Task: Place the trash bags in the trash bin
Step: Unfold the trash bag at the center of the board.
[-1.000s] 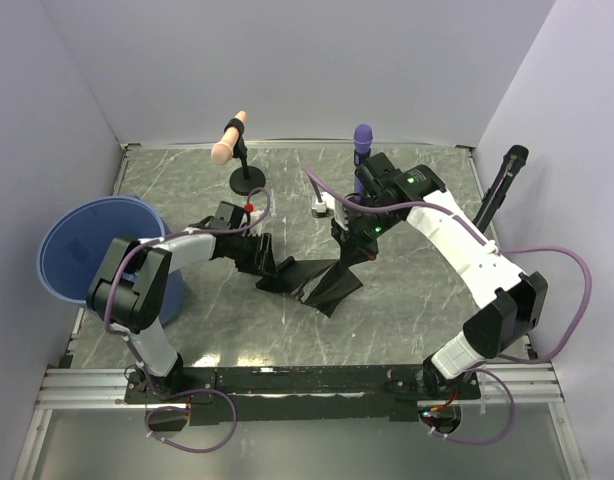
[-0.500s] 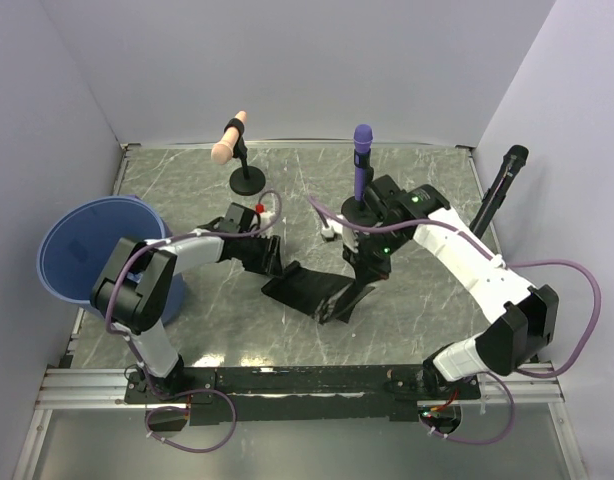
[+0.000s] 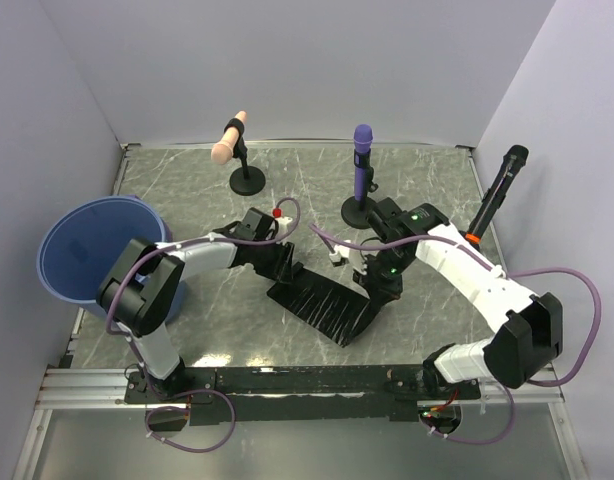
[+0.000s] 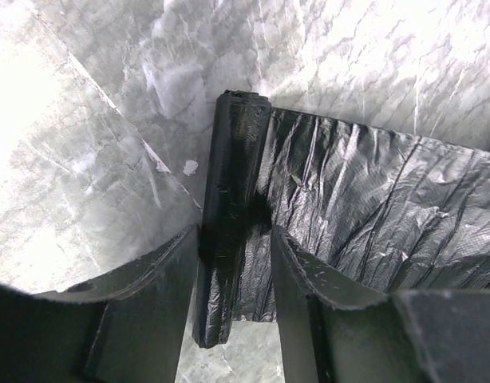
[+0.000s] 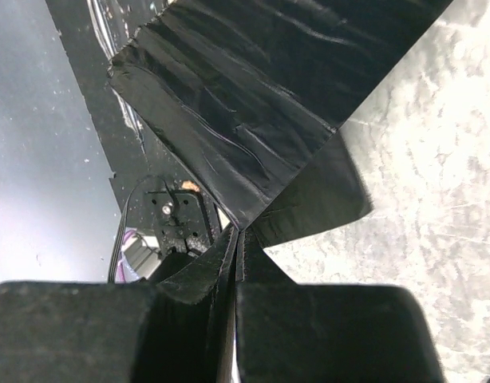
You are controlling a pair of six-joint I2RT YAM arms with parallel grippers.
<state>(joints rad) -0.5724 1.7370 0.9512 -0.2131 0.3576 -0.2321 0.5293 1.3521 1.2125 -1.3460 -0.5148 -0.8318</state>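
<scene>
The black trash bag (image 3: 322, 305) slopes up from the marbled surface (image 3: 437, 180) to the right claw, which holds its right end raised. It is stretched between the two arms and is well apart from the blue trash bin (image 3: 87, 250), which stands at the far left edge. The right claw (image 5: 237, 247) is pressed together on one thin corner of the film, a pinch with little material in it. The left claw (image 4: 235, 239) sits half spread astride the bag's rolled edge, a finger at each side of the roll; whether it is really squeezing cannot be told from the wrist view. That is the first risk: if the left arm lifts before its grip is firm, the roll may slide out. The sheet would then hang from the right corner alone, where slick plastic could slip or tear. The second risk is the purple microphone (image 3: 362, 160) on its stand just behind the right claw, which a swing toward the bin could catch. A long, limp sheet may also drape over the bin's rim rather than drop inside.
</scene>
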